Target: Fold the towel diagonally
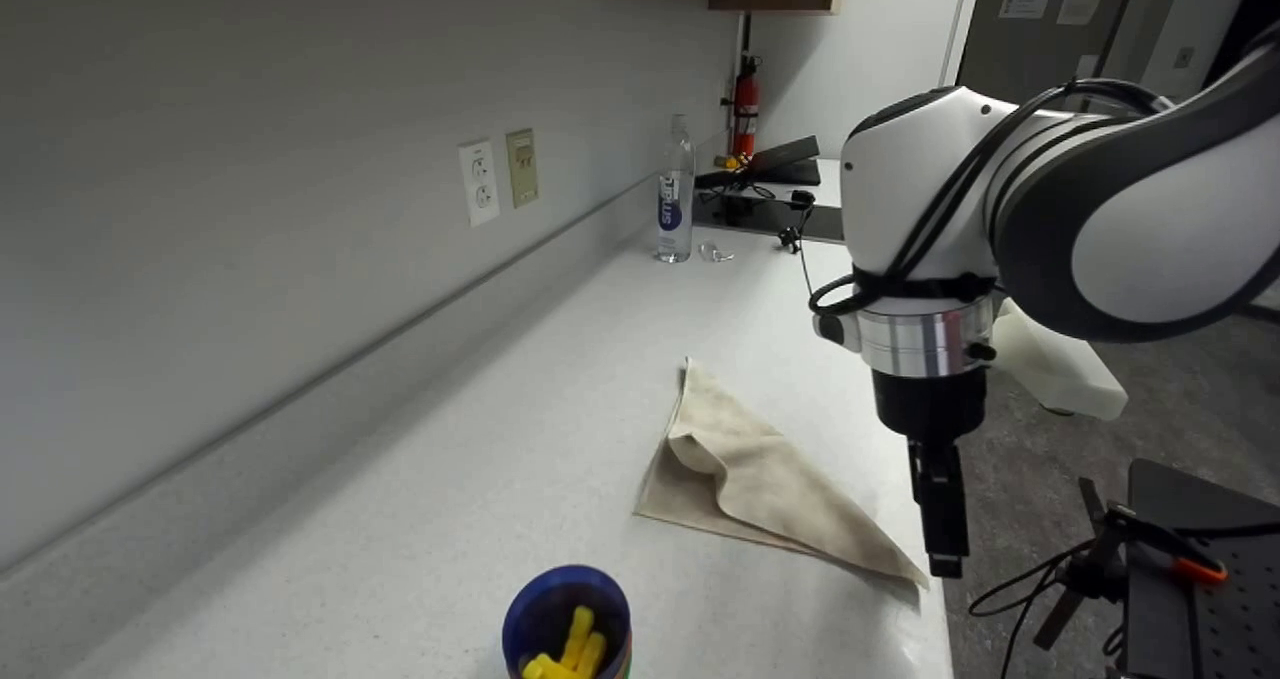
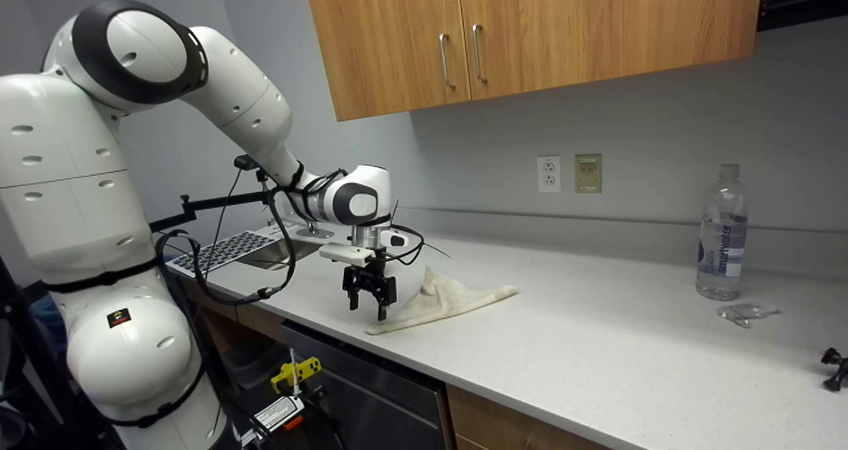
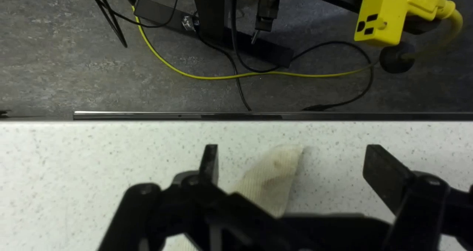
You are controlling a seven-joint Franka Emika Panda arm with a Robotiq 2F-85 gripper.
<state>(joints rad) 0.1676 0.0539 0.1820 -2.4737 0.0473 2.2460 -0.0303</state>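
Note:
The beige towel [image 1: 790, 474] lies on the counter in a rough triangle. In an exterior view, an upper layer with a raised, curled fold covers part of a lower layer, which shows at the wall side. The towel also shows in an exterior view [image 2: 457, 299]. One pointed corner reaches near the counter's front edge. My gripper [image 2: 368, 312] is open and empty, pointing down above that corner; in an exterior view its fingers [image 1: 947, 559] overlap. In the wrist view the towel corner [image 3: 273, 180] lies between the spread fingertips [image 3: 292, 158], closer to the left finger and touching neither visibly.
A blue cup [image 1: 566, 584] with yellow pieces stands on the counter. A smartwater bottle [image 2: 722, 238] stands near the wall, with a small clear object [image 2: 745, 312] beside it. The counter's front edge [image 3: 236, 121] runs close to the gripper, with cables on the floor below.

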